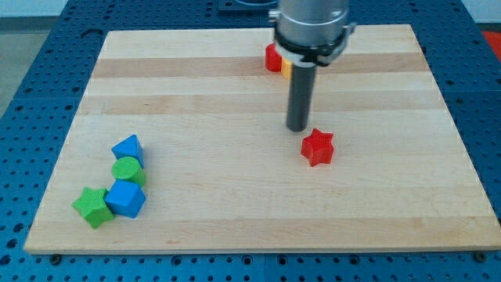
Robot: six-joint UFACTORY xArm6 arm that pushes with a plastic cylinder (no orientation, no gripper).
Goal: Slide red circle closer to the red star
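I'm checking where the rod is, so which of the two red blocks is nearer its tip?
The red star, just to the lower right of my tip. The other red block sits near the view's top, half hidden behind the arm, farther off.

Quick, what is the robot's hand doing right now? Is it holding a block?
No hand, only a rod: my tip holds nothing and touches no block. It sits just up and left of the red star, below the half-hidden red block.

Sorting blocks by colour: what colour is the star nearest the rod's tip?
Red: the red star, in the camera view.
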